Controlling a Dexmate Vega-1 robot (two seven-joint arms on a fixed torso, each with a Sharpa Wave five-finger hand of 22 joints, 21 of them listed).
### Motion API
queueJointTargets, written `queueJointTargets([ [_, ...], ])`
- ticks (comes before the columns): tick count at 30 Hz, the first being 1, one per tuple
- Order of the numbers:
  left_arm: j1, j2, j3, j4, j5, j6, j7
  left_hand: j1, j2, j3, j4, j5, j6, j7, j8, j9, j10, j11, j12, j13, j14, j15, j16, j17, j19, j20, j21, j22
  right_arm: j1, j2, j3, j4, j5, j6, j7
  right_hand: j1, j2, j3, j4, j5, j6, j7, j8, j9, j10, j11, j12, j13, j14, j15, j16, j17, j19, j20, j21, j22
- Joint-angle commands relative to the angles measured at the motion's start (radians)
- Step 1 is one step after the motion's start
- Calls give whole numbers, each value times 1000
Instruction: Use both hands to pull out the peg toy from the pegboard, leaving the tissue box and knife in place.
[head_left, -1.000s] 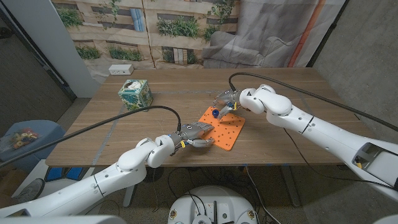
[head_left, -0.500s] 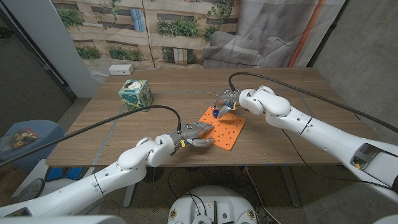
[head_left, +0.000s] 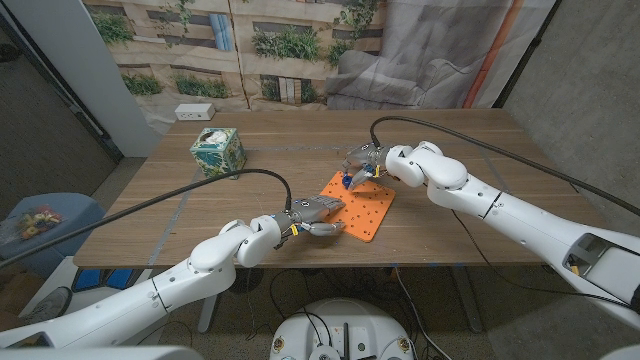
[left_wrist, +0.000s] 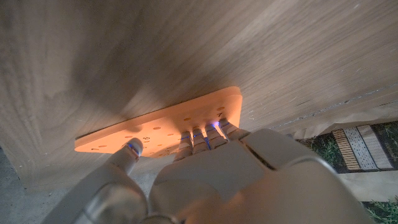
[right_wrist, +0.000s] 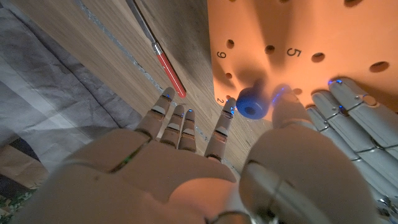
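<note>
Nearest, the left hand (head_left: 312, 218) presses its fingers (left_wrist: 211, 134) on the orange pegboard's (head_left: 368, 213) near corner, holding it down. At its 1 o'clock the right hand (head_left: 360, 166) pinches the blue peg toy (right_wrist: 250, 104) at the far corner; next, likely a straight upward pull. The knife (right_wrist: 163, 62) lies beside the board, the tissue box (head_left: 218, 152) at 10 o'clock

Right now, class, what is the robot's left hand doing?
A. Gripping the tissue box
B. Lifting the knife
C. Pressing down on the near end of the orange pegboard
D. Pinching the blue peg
C: the left hand has its fingers laid on the orange pegboard at its near end, while the blue peg sits by the right hand.
</note>
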Motion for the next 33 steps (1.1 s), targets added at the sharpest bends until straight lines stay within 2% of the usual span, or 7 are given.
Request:
queueJointTargets([
  [1,-8,-2,4,4,-6,-11,-31,8,95,7,-2,3,38,13,5,3,36,9,7,4,25,0,5,1,14,-105,9,3,-14,-4,8,7,25,-21,-53,18,1,8,-1,-5,40,-2,26,8,21,-4,7,3,18,-7,10,7,17,-1,5,4],
  [17,-18,-7,10,11,-13,-14,-44,11,94,15,-7,2,48,17,6,3,42,9,7,4,31,0,6,1,17,-106,8,3,-22,-5,8,17,57,-34,-96,44,0,8,0,-12,124,-2,77,16,51,-14,12,8,45,-25,26,17,43,-10,4,4],
  [24,-24,-11,13,18,-16,-18,-46,12,94,19,-11,1,50,16,5,3,47,9,8,4,34,-1,6,1,18,-105,8,3,-21,-6,7,19,66,-36,-106,49,-1,7,1,-15,140,-6,89,18,62,-21,14,9,52,-30,30,20,51,-12,4,4],
  [33,-28,-15,15,22,-19,-17,-46,14,93,24,-14,0,55,16,5,3,52,10,8,4,39,2,6,1,21,-105,8,3,-21,-7,4,24,71,-38,-121,72,2,12,-3,-17,159,-24,104,22,69,-31,14,11,58,-37,34,24,62,-17,4,4],
])
